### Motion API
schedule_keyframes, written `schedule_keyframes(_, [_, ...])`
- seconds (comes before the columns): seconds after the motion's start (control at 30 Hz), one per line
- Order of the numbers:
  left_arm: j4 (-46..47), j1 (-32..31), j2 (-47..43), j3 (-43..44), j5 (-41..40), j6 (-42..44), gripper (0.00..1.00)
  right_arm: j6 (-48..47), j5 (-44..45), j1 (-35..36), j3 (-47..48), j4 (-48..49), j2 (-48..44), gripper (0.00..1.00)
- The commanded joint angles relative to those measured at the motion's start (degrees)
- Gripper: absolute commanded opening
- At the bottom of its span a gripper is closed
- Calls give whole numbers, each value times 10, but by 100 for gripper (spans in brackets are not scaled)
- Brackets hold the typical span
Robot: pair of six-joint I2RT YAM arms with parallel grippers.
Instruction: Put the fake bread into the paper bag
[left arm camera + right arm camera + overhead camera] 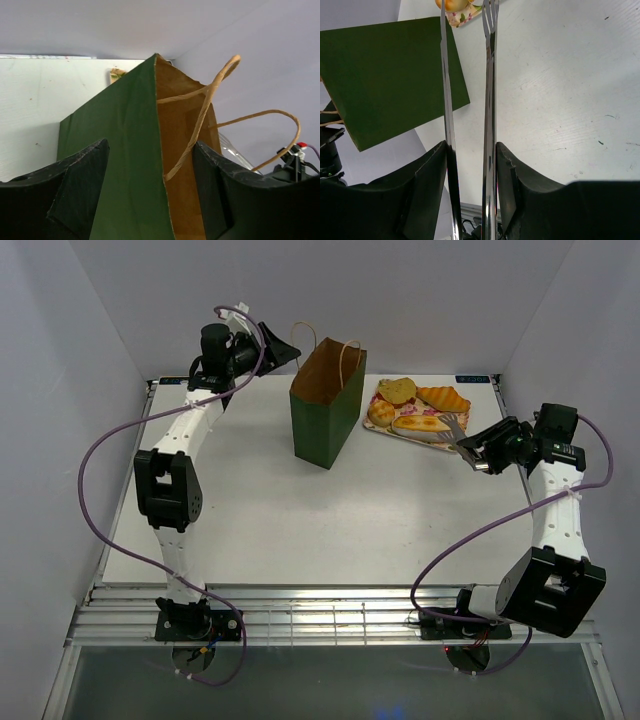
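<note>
All 4 pieces of fake bread (pixel 415 407) are seen on the floral tray (pixel 371 429) at the far right of the table (pixel 300 520): 2 buns, a croissant and a long topped loaf. None of it has been put in the paper bag (pixel 325 420) so far. The bag is stood upright just left of the tray, mouth open, with its 2 loop handles (pixel 205 100) sticking up.

A pair of metal tongs (pixel 489 75) is clamped between the fingers of the right gripper (pixel 471 147), with the 2 blades held a bit apart. The forked tip is pointed at the near right end of the tray, right by the loaf. Whether it's actually touching can't be told, tbh.

The left gripper (pixel 290 345) is parked at the bag's upper far-left corner with its fingers spread wide. In the left wrist view the bag's corner edge is framed between them, but nothing is being pinched.
</note>
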Motion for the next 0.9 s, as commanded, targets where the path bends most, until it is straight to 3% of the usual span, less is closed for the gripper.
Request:
schedule_keyframes(0.0, [49, 2, -9, 45, 55, -19, 77, 7, -16, -3, 9, 5, -3, 47])
schedule_keyframes(0.17, [97, 4, 9, 40, 89, -62, 68, 8, -8, -10, 6, 6, 7, 47])
schedule_keyframes(0.43, [107, 4, 11, 35, 71, -90, 57, 7, 7, -19, -4, 7, 21, 46])
schedule_keyframes(0.87, [83, 12, 3, 27, 47, -112, 24, 33, 14, -26, 12, 32, 89, 49])
